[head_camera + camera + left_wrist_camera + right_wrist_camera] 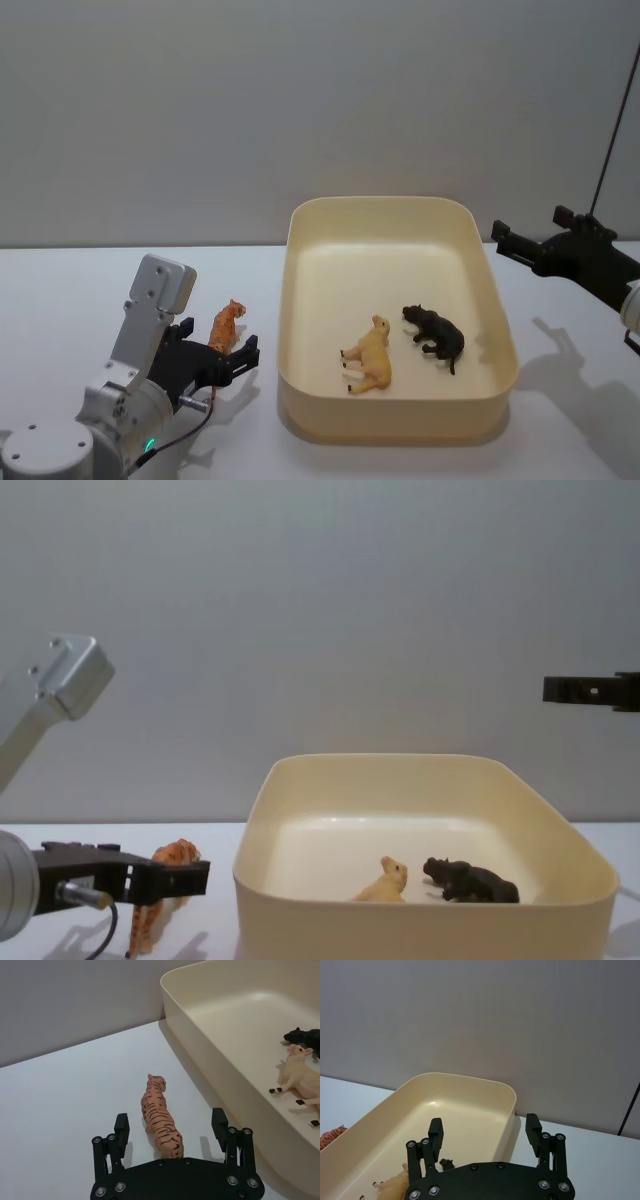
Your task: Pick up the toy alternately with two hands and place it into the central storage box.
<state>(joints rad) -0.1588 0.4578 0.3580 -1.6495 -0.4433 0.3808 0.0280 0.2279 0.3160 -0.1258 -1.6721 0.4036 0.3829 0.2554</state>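
White bench (60, 300): tiger toy (160, 1117) upright at left edge, long axis running between wide jaws of left gripper (170, 1127); right gripper (484, 1136) wide, raised beside storage box (300, 300).

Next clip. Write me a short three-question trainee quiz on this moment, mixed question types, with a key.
1. True or false: the tiger figure already lies inside the storage box.
2. Multiple choice: how many animal figures lie in the box? A) none B) two C) four
3. Short answer: which gripper has its open fingers on either side of the tiger?

Key
1. False. The tiger stands on the table, outside the box's left wall.
2. B: a cream figure and a black figure.
3. The left gripper; its fingers are open and not yet touching the tiger. The right gripper, also open, hangs raised by the box's right side.
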